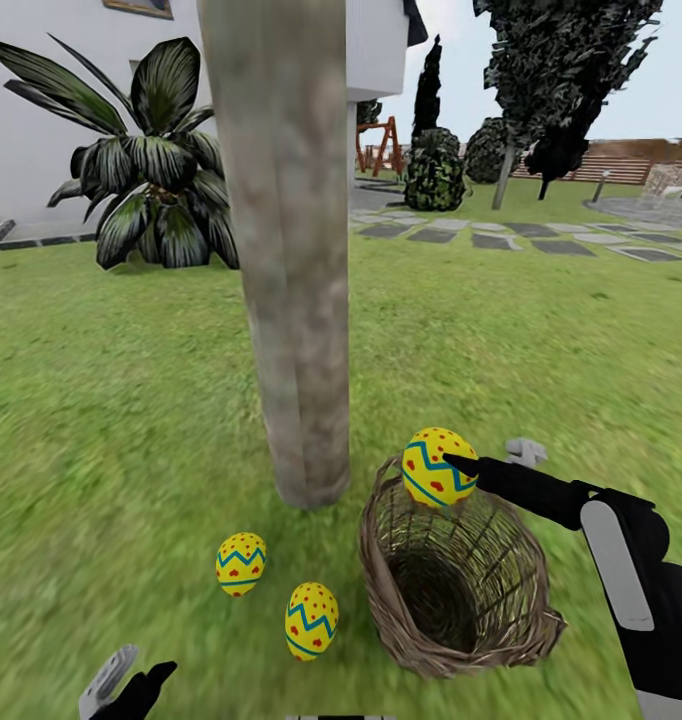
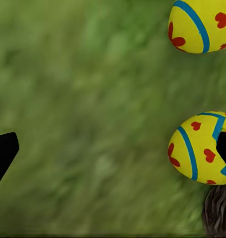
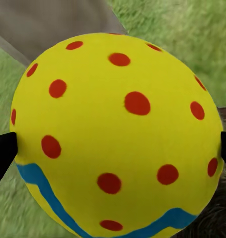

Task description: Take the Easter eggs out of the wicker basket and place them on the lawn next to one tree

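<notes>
The left gripper (image 1: 131, 690) hung open, empty, above the lawn (image 1: 101, 420). Two eggs (image 1: 241, 563) (image 1: 311, 620) lay by the tree (image 1: 291, 250); the right gripper (image 1: 451, 465) clamped a third egg (image 1: 436, 467) over the one wicker basket (image 1: 461, 580).

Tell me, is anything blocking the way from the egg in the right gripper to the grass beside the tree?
Nothing visible does. The right gripper holds the third egg over the wicker basket rim, close to the tree. The lawn by the trunk is open, apart from two eggs already lying there.
</notes>
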### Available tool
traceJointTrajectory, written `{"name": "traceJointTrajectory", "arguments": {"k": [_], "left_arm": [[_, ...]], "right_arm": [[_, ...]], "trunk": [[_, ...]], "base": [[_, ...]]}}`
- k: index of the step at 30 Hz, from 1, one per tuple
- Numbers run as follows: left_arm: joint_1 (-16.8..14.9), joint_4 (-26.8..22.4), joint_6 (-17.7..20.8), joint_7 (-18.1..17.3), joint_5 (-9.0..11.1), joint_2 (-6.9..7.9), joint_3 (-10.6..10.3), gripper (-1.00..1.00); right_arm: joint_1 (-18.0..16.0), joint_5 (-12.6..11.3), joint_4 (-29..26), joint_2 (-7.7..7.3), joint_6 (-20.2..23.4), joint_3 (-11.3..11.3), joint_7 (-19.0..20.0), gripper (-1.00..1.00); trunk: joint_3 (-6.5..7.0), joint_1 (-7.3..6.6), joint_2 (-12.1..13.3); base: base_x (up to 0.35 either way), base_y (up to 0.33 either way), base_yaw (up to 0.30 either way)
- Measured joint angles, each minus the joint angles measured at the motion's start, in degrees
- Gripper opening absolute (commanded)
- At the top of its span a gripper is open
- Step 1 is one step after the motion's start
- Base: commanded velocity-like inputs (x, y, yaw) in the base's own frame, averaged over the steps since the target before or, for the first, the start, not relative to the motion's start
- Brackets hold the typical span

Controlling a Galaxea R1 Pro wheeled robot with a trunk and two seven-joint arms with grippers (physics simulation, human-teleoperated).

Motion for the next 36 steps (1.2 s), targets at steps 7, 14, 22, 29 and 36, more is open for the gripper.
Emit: {"name": "traceJointTrajectory", "arguments": {"k": [7, 14, 22, 29, 36], "left_arm": [[-0.21, 1.72, 0.35, -6.14, 0.43, 1.24, -0.09, 1.00], [0.12, 2.30, -0.63, -5.15, -0.37, 1.23, -0.09, 1.00], [0.18, 2.34, -0.66, -5.05, -0.38, 1.32, -0.07, 1.00], [0.25, 2.33, -0.67, -5.05, -0.37, 1.32, -0.01, 1.00], [1.12, 1.72, -0.76, -5.39, -0.32, 1.25, 3.25, 1.00]], "right_arm": [[0.00, 0.05, 0.00, 0.18, -0.02, 0.16, 0.01, -1.00], [0.44, 0.34, -0.02, 0.10, -5.95, 0.38, -0.08, -1.00], [0.60, 0.25, -0.02, 0.10, -6.28, 0.32, -0.08, -1.00], [0.60, 0.37, -0.01, 0.11, -6.48, 0.66, -0.25, -1.00], [0.60, 0.71, -0.01, 0.17, -6.51, 0.75, -0.63, -1.00]], "trunk": [[1.11, -0.13, 0.07], [1.11, -0.12, 0.07], [1.12, -0.13, 0.07], [1.11, -0.13, 0.07], [1.11, -0.13, 0.07]], "base": [[-0.006, -0.017, 0.000], [-0.111, -0.257, 0.000], [-0.025, -0.317, 0.010], [0.000, -0.326, 0.095], [0.000, -0.326, 0.163]]}}
